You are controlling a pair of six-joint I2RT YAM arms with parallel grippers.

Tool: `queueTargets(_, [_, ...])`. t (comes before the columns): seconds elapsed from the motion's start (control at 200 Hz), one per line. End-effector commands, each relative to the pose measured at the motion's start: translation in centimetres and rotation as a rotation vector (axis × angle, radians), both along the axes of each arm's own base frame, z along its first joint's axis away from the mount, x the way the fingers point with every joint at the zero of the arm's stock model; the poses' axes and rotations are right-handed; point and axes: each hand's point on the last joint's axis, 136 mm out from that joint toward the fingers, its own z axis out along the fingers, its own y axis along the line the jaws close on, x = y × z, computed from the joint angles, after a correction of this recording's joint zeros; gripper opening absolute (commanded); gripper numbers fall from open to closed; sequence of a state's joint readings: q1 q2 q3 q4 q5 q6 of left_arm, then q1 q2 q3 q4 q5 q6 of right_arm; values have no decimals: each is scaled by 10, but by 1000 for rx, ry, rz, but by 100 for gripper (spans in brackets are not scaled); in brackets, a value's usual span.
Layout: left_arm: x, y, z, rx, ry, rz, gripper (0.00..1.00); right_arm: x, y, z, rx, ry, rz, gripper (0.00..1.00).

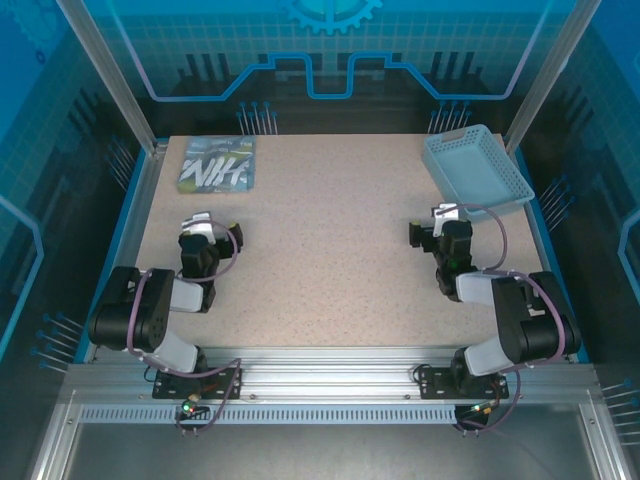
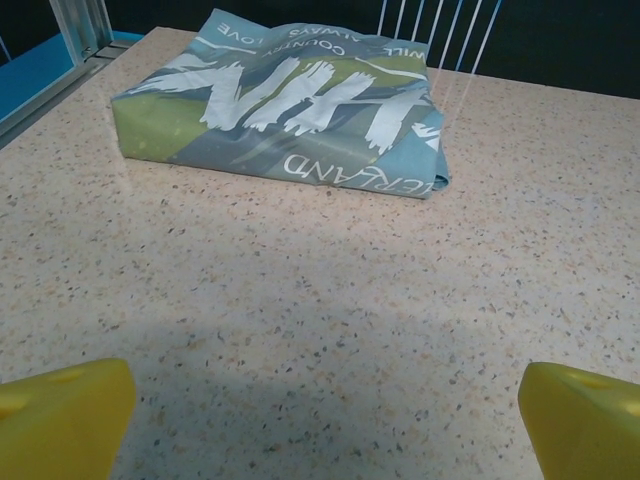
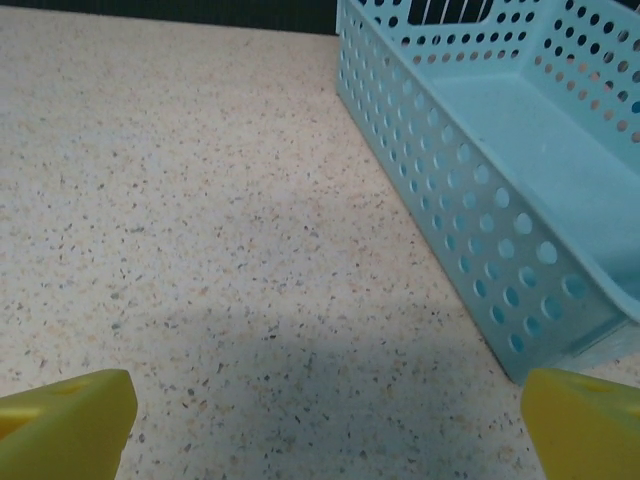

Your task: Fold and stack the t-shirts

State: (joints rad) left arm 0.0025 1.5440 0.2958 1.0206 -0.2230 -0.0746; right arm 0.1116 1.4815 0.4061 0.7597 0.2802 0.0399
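Now, left claw point(image 1: 206, 218) and right claw point(image 1: 441, 214) both agape, empty; folded t-shirts point(image 1: 217, 165) at far-left corner.

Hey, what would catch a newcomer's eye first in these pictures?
A folded t-shirt with bold white lettering lies at the far left corner of the table. A light blue mesh basket sits askew at the far right. The left claw and right claw hang open over the middle.

One folded t-shirt bundle point(image 1: 218, 165), one basket point(image 1: 478, 172)

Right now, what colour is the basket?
The basket is light blue with round holes, clearest in the right wrist view.
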Motion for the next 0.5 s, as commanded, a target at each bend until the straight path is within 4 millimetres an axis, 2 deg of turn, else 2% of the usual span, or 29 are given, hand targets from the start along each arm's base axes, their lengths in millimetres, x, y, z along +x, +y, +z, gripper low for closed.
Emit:
queueTargets(0.0, [10,-2,8,22,-9,-10,99,0,-8,3,19,-37,-20,100])
queueTargets(0.495, [11,-2,8,25,-3,-7,99,4,-8,3,19,-31,-22,100])
